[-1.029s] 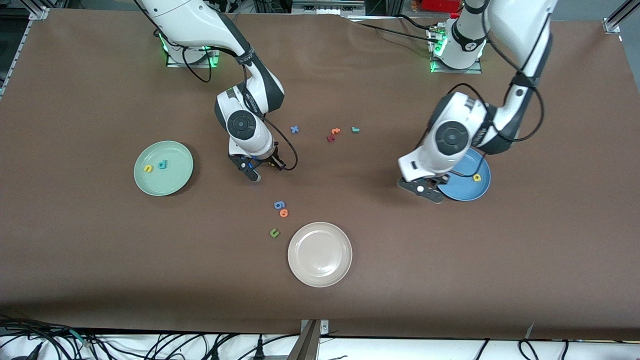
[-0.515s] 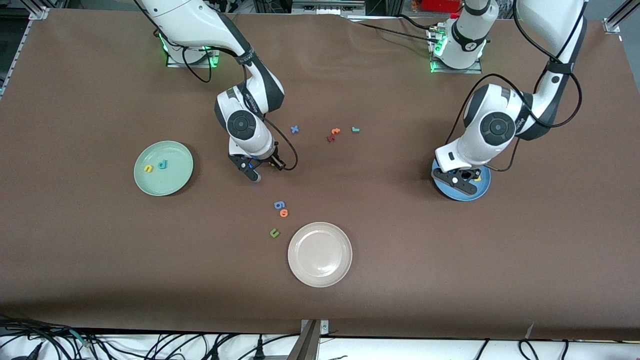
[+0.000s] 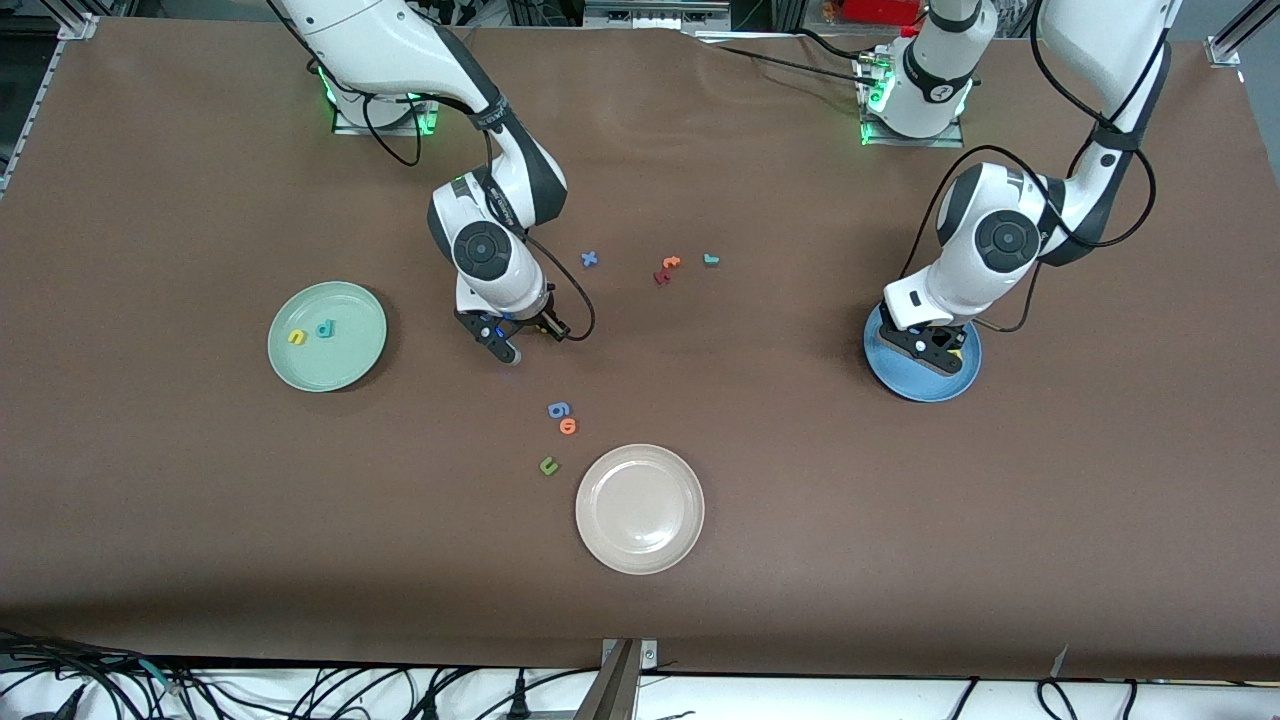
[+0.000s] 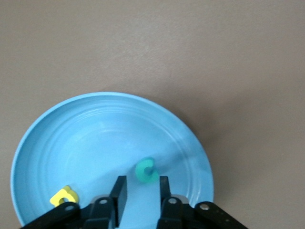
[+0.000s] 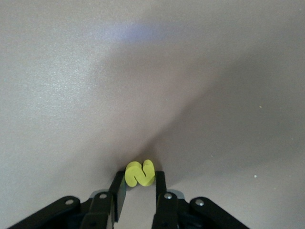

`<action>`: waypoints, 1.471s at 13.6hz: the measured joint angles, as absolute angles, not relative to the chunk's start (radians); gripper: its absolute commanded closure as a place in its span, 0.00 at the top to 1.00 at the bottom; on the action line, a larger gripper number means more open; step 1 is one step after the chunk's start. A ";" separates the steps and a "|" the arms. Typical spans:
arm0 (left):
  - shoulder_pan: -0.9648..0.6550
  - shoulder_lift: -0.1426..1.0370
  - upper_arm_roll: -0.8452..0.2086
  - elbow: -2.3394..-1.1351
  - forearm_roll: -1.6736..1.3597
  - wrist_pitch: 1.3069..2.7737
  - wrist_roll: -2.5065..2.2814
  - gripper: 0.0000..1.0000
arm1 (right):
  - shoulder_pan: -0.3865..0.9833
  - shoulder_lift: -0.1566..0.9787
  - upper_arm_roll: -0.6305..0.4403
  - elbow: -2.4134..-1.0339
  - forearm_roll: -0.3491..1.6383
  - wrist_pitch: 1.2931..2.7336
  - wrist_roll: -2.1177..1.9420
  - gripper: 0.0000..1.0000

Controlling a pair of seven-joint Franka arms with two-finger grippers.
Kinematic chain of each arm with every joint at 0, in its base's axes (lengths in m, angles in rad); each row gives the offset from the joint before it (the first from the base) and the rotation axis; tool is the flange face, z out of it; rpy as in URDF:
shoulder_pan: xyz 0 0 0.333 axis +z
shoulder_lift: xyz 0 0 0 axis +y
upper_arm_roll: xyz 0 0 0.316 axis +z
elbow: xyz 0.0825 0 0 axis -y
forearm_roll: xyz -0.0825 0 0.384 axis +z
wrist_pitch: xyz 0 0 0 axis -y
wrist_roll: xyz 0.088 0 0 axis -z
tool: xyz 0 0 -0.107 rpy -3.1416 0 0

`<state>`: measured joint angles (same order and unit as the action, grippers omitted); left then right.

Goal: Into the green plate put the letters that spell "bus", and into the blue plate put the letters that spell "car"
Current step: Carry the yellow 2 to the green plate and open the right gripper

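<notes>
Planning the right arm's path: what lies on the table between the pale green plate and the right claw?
Nothing: in the front view, bare brown table separates the round pale green plate from the right claw.

A yellow s (image 5: pixel 139 173) sits between the right arm's black fingers (image 5: pixel 118 188). A teal c (image 4: pixel 146 171) and yellow a (image 4: pixel 64 196) lie near the left arm's black fingers (image 4: pixel 120 190) on the blue plate (image 4: pixel 71 138); brown desk (image 3: pixel 900 520).

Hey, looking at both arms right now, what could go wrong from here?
The right gripper is still open around the yellow s and would pinch it only at its fingertips, so it could slip on the way to the green plate. The left gripper is open low over the blue plate, with the teal c right at its tips. Lifting off might drag it.
</notes>
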<state>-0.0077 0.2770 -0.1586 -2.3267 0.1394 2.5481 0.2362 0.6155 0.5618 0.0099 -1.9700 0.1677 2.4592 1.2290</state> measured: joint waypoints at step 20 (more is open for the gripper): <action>-0.140 0.333 -0.607 -2.339 -0.020 2.572 -0.707 1.00 | 0.616 0.561 0.006 -1.971 0.122 2.455 1.133 0.20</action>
